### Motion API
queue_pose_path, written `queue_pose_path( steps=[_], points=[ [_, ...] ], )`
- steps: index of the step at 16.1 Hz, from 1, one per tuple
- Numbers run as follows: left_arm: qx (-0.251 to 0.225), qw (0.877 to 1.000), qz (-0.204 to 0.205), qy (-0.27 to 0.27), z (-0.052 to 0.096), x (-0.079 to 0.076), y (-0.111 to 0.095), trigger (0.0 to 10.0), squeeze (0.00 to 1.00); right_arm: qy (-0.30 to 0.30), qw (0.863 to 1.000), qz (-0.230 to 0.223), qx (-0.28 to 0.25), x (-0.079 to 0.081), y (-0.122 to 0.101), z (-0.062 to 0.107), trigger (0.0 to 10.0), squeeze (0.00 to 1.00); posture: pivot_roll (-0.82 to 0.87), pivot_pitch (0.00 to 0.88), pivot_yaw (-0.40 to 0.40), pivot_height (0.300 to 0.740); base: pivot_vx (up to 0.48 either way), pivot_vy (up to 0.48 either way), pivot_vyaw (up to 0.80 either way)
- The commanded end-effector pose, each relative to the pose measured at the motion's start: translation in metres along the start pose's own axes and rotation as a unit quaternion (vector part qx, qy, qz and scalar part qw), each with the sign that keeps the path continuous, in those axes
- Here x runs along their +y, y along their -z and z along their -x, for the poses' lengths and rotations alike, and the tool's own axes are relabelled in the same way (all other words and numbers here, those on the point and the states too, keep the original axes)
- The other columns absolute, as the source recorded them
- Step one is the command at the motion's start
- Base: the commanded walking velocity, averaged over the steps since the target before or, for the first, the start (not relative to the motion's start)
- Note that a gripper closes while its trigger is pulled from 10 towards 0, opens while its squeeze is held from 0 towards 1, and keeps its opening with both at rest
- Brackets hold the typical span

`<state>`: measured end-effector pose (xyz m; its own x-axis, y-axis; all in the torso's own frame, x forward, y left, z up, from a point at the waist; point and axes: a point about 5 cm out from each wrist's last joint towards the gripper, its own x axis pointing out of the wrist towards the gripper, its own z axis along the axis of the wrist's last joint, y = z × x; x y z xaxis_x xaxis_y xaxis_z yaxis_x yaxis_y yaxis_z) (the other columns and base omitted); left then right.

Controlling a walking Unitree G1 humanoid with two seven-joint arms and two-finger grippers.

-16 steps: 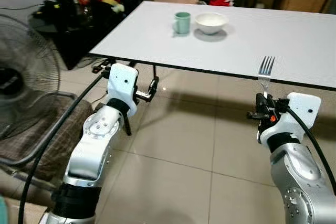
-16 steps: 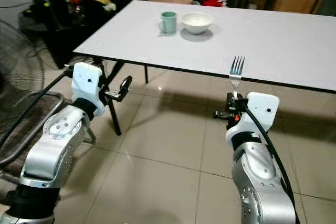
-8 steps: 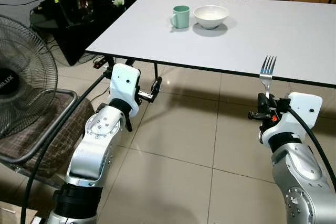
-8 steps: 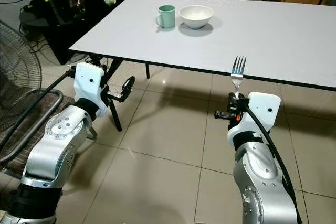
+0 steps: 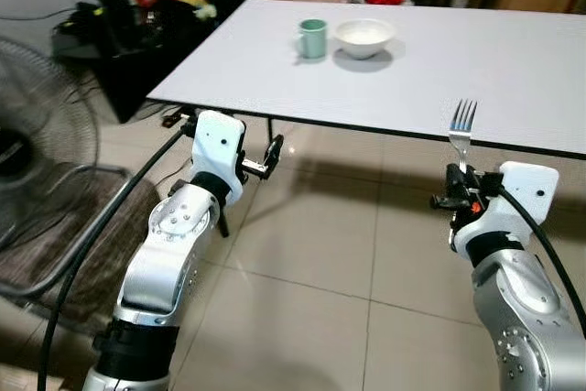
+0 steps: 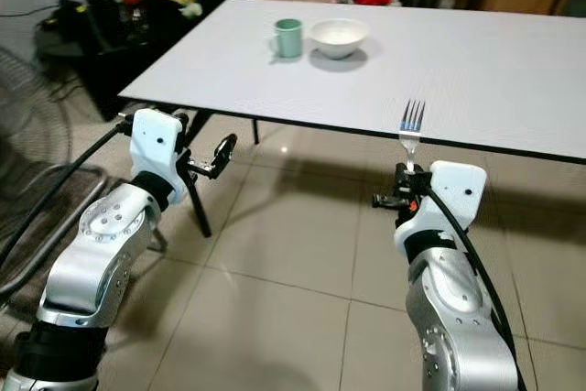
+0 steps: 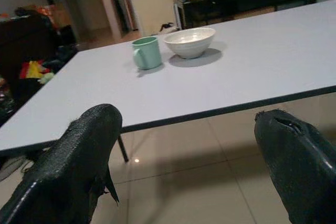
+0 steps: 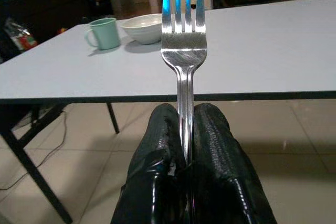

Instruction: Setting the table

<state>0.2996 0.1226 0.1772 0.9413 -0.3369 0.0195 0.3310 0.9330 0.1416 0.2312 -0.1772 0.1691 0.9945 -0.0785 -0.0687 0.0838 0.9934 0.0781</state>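
R gripper (image 8: pixel 185 145) is sitting lower right of the left eye frame, below and in front of the near table edge, w/ its two black fingers (image 8: pixel 160 140) pressed tight on the handle of a metal fork (image 5: pixel 461 127). Fork is standing upright, tines pointing up, handle running down btwn the pads so only the neck and head are sticking out above them; in the head views the tines are overlapping the white tabletop.

L gripper (image 7: pixel 194 145) is hanging at centre left of the left eye frame, also below the table edge, fingers spread wide apart and gripping nothing.

White table (image 5: pixel 513 61) is stretching across the upper half of the frame. Green mug (image 5: pixel 312 38) and white bowl (image 5: pixel 364 38) are resting side by side near its far left corner, just beside each other, well apart from both grippers. A fan (image 5: pixel 41 153) is showing at the left edge, over tiled floor (image 5: pixel 348 244).
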Motion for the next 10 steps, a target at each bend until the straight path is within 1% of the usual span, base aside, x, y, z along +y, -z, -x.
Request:
queue_pose_path(
  steps=[1,10],
  points=[
    [0.004,1.0,0.002,-0.005,-0.0015,0.0041,-0.0012,10.0,0.0,-0.009,1.0,-0.002,-0.001,0.0031,-0.0018,-0.0007,10.0,0.0,-0.05,0.0,0.078,0.74,0.296,0.0,0.0],
    [0.003,1.0,0.006,-0.01,-0.0021,0.0051,-0.0019,10.0,0.0,-0.014,1.0,-0.001,0.003,0.0037,-0.0019,-0.0023,10.0,0.0,-0.05,0.0,0.072,0.74,0.318,0.0,0.0]
  ],
)
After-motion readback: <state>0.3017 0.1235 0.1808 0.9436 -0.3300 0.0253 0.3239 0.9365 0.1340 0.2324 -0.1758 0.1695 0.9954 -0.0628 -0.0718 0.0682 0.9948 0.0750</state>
